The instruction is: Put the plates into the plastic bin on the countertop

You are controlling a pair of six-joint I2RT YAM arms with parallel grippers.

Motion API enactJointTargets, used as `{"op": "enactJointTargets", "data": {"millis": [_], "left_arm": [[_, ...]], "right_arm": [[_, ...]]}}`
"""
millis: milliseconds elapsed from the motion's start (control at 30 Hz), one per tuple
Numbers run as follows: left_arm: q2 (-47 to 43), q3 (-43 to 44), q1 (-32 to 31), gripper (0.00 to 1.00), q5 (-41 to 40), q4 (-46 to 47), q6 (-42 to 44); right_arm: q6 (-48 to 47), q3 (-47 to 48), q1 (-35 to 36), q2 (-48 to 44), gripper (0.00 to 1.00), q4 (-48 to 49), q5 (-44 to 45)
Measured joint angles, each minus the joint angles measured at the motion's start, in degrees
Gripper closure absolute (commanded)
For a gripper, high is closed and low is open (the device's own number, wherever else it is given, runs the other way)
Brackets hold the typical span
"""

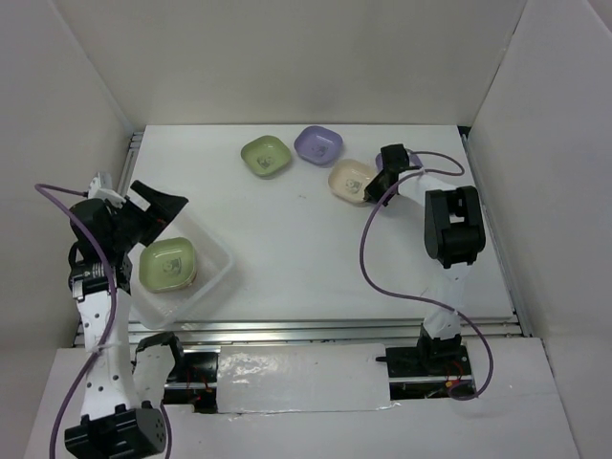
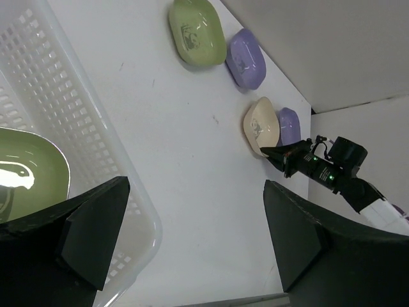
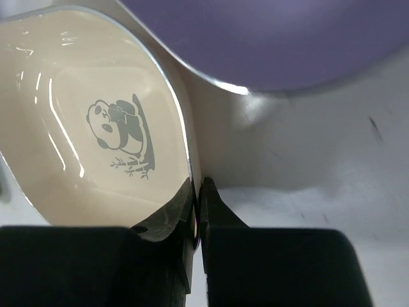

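The left gripper (image 2: 195, 192) hung spread wide over the bin (image 1: 215, 277), where one green plate (image 1: 168, 265) lay. Farther out, the right gripper (image 3: 197, 192) pinched the rim of the cream plate (image 3: 96, 128), a thin edge hold. Lifted, that plate could pivot or slip free, or knock the purple plate (image 3: 275, 38) just behind it.

Right fingers (image 3: 223, 256): pinched on the rim of the cream plate (image 3: 96, 128), no gap between them. Just beyond the tips: a purple plate (image 3: 275, 38), close against the cream one. Beside the fingers, away from the cream plate: bare worktop (image 3: 332, 179).

Left fingers (image 2: 300, 236): spread wide above a corner of the plastic bin (image 2: 144, 211). Under one finger: bin wall, with a green plate (image 2: 25, 173) inside. Between and ahead of the fingers: open worktop as far as a second green plate (image 2: 197, 32) and another purple plate (image 2: 246, 59).
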Motion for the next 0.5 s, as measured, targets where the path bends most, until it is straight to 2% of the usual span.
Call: {"op": "enactJointTargets", "data": {"millis": [100,200,267,367,500], "left_arm": [[2.01,0.0,-1.53,0.01,1.27,0.7,1.09],[6.05,1.07,-7.98,0.01,0.5,0.83,2.71],[12.04,5.35,-16.72,0.01,-2.8,-1.27,4.68],[22.86,14.64,-30.1,0.01,-7.72,-2.84,7.69],[30.42,19.41,-39.47,0.03,-15.76,-4.26,10.01]], "right_arm": [[0.0,-4.92,1.03,-4.13,1.0,-0.33,2.08],[-0.04,-11.37,5.07,-10.99,1.0,-2.29,8.11],[-0.17,-13.75,10.71,-15.98,1.0,-5.11,13.2],[-0.13,-13.75,23.08,-23.43,1.0,-8.59,19.45],[0.68,-13.49,35.3,-31.52,1.0,-11.39,22.88]]}}
